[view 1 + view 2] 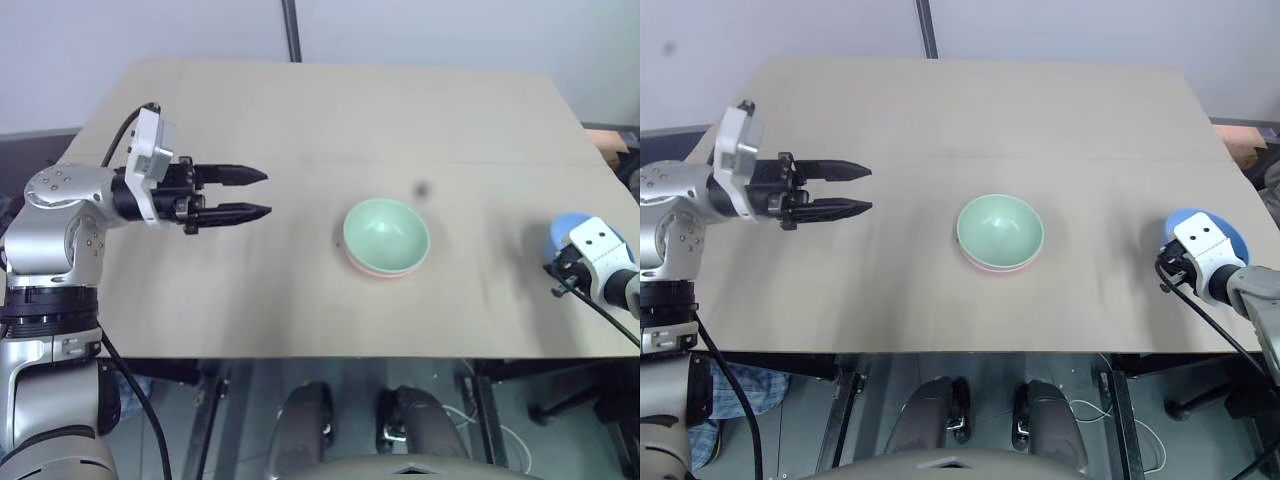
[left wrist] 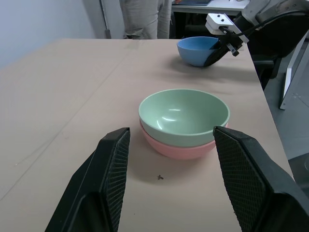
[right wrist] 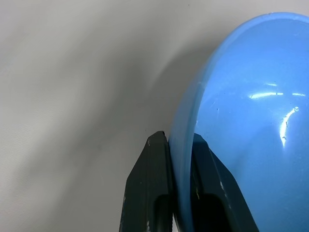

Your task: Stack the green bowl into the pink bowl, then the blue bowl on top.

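The green bowl (image 1: 386,232) sits nested inside the pink bowl (image 1: 384,272) at the middle of the wooden table (image 1: 300,110); only the pink rim shows below it. The blue bowl (image 1: 1212,227) stands upright near the table's right edge. My right gripper (image 3: 179,137) is shut on the blue bowl's (image 3: 251,121) rim, one finger inside and one outside. My left gripper (image 1: 258,193) hovers open at the table's left side, pointing at the nested bowls (image 2: 183,113) with nothing between its fingers (image 2: 113,169).
The table's front edge runs just below the bowls, and its right edge is close to the blue bowl. A person (image 2: 145,17) stands beyond the table's right side. A dark post (image 1: 291,30) rises behind the far edge.
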{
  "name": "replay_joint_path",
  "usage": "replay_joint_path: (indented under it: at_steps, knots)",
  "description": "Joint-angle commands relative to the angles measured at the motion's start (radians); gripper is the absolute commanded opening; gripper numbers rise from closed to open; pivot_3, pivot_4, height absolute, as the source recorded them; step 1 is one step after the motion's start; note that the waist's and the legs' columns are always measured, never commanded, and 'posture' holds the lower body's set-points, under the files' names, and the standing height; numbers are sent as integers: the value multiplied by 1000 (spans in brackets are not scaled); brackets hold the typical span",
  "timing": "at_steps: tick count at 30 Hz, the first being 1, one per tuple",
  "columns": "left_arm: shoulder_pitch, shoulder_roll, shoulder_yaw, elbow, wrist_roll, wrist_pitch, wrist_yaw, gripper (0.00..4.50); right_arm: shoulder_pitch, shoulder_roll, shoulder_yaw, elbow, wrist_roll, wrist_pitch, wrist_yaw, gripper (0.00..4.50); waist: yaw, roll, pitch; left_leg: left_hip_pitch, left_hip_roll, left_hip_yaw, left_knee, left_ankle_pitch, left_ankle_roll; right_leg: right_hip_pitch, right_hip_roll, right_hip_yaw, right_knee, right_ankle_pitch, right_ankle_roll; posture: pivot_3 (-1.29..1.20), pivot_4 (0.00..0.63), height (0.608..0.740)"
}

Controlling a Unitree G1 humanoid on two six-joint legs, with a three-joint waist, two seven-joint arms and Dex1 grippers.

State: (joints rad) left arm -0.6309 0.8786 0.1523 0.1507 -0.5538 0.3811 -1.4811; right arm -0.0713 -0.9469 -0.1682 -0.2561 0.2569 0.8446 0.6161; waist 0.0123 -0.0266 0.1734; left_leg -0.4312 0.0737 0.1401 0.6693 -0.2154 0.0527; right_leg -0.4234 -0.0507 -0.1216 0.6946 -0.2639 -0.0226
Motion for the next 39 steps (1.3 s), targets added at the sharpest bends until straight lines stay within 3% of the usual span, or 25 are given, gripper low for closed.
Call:
replay_joint_path:
  at_steps: [1, 6, 12, 22, 25, 28, 33, 39]
  knots:
    - [5, 19, 14, -21, 1, -23, -7, 2899, -27, -2, 13, -17, -2, -18, 24, 20, -1, 0, 0, 0, 0, 0, 0, 0, 0, 0, 0, 0, 0, 0, 0, 0, 150, 740]
    - [38, 40, 7, -30, 15, -32, -21, 2899, -263, 11, 99, -202, 67, -49, 115, 20, -22, 5, 3, 0, 0, 1, 0, 0, 0, -1, 0, 1, 0, 0, 0, 0, 150, 740]
    - [40, 75, -27, -17, 52, -23, -37, 2899, -482, 40, 288, -331, 89, -7, 192, 20, -21, 5, 3, -2, 1, 0, -2, 1, -1, -2, 1, 0, 0, 0, -1, 0, 150, 740]
    - [-18, 80, -55, 69, 102, -76, -66, 2899, -633, 84, 509, -337, 15, -99, 308, 20, -22, 5, 4, -3, 0, 1, -1, 0, 0, -3, -1, 0, 0, 0, 0, 0, 150, 740]
    - [-21, 87, -52, 64, 99, -72, -73, 2899, -654, 103, 534, -336, -5, -112, 317, 1120, -24, 5, 4, -3, 0, 2, -1, 0, 0, -3, -1, 0, 0, 0, 0, 0, 150, 740]
    - [-22, 91, -51, 65, 98, -72, -80, 2899, -669, 137, 496, -341, 34, -71, 310, 2143, -24, 5, 4, -3, 0, 2, -1, 0, -1, -4, -1, 0, 1, 0, 0, 0, 150, 740]
    - [-12, 98, -46, 63, 96, -72, -82, 2899, -651, 109, 342, -336, 149, -9, 351, 2143, -20, 5, 3, -3, 0, 2, -1, 0, -1, -4, -1, 0, 1, 0, 0, 0, 150, 740]
    - [0, 91, -39, 53, 96, -65, -43, 2899, -445, 22, 150, -269, 196, -108, 413, 2143, -14, 4, 3, -3, -1, 2, -1, 0, 0, -3, -1, 0, 0, 0, 0, 0, 150, 740]
